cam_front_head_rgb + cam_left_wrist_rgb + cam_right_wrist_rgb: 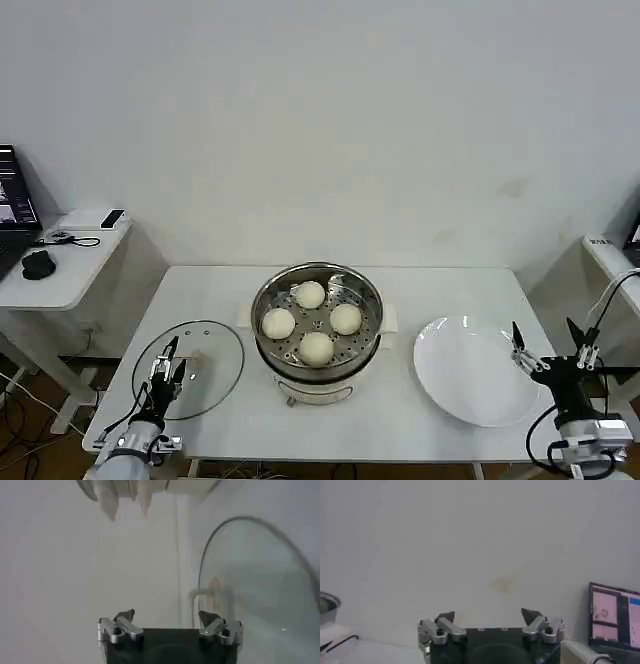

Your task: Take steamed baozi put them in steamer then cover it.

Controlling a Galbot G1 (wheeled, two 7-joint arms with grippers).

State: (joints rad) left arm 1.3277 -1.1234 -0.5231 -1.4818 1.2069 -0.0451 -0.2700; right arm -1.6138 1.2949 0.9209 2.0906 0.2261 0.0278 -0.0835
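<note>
Near the table's front-left corner, the left gripper, jaws apart, hovers over the glass lid, apparently placed to lift it. The right gripper, also spread, idles off the right edge beside the plate. At centre, four steamed baozi already rest in the uncovered steamer.

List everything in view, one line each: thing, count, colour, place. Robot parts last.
steamed baozi: four, cream-white, on the perforated tray in the steamer.
steamer: one, shiny steel on a white base, table centre.
glass lid: one, clear with a metal rim, flat on the table left of the steamer.
plate: one, white, bare, right of the steamer.
table: one, white.
side desk: one, white, far left, holding a black mouse.
left gripper: open, over the lid.
right gripper: open, beside the plate's right edge.
</note>
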